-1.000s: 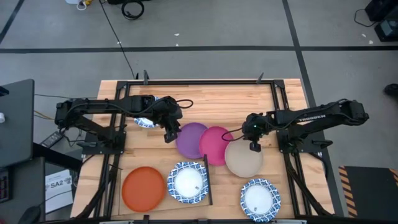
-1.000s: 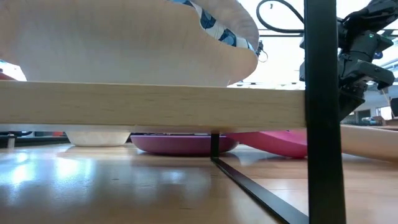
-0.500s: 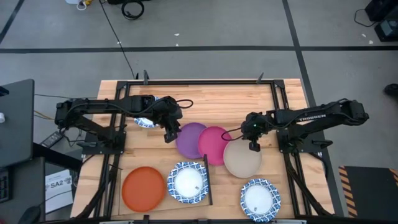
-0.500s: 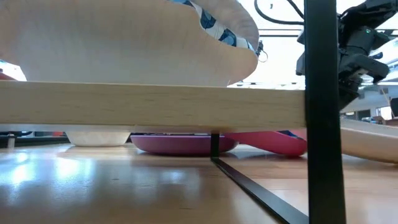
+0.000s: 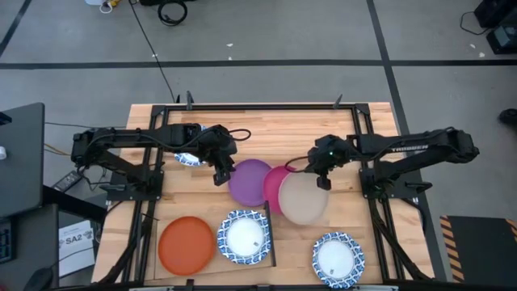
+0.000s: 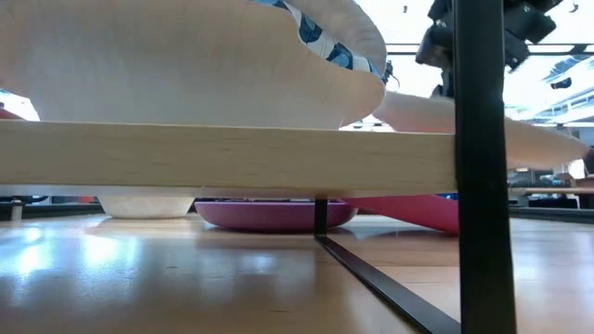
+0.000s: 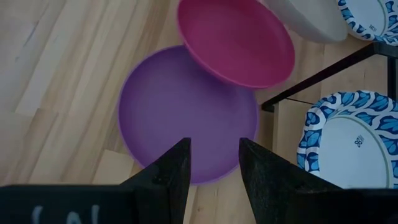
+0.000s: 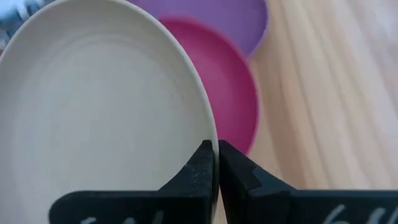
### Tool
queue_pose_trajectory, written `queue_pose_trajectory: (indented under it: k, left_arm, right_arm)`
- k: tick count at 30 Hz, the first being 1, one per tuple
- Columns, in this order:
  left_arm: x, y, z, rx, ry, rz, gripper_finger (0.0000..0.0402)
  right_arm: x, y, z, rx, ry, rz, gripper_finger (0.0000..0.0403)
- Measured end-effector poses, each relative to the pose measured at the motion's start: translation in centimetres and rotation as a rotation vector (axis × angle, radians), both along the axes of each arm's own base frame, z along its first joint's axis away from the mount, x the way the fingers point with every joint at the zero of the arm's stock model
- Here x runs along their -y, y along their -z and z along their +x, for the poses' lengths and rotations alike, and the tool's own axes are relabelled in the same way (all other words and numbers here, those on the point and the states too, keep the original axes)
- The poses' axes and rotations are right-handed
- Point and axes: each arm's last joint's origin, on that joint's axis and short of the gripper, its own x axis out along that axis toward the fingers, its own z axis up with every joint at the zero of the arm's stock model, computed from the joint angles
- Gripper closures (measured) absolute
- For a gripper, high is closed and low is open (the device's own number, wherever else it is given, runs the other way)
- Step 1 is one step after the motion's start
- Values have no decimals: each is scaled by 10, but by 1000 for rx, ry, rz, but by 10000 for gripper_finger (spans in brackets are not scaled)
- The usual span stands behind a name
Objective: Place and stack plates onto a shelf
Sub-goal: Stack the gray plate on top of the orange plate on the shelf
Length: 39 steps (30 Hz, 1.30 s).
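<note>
Beige plate (image 5: 304,199) hangs lifted and tilted over the magenta plate (image 5: 273,187), near the purple plate (image 5: 248,181), pinched at its rim by the right gripper (image 5: 321,177). My advice: keep it level and clear of its neighbours while carrying it toward the shelf (image 5: 258,263). Its 2 fingers are clamped tight on that rim. The left gripper (image 7: 213,158) hovers parted over the purple plate, holding nothing.
</note>
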Motion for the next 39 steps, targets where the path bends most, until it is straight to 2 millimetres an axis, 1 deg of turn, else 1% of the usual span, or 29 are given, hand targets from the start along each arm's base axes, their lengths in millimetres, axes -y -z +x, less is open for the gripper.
queue_pose_trajectory:
  k: [5,11,14,18,22,27,30,34,39]
  left_arm:
    - [0,-2,2,30,-3,1,260]
    - [-1,-7,8,104,-2,10,260]
    - [-1,-11,12,162,-3,19,260]
    - [-3,-17,17,244,-33,61,260]
    - [-7,-23,21,312,-130,158,260]
    - [-16,-30,22,356,-337,368,260]
    - [-20,-36,23,375,-418,516,260]
    - [-22,-44,25,428,-450,595,260]
    - [-22,-50,27,476,-447,615,260]
  right_arm:
    - [3,-25,7,74,49,-63,385]
    - [10,-54,13,156,172,-179,385]
    - [15,-64,13,179,256,-244,385]
    - [24,-71,14,229,391,-337,385]
    - [31,-76,15,269,510,-409,385]
    - [40,-84,15,334,652,-466,385]
    - [44,-89,16,385,706,-481,385]
    - [47,-96,17,470,751,-464,385]
    - [49,-102,18,550,787,-431,385]
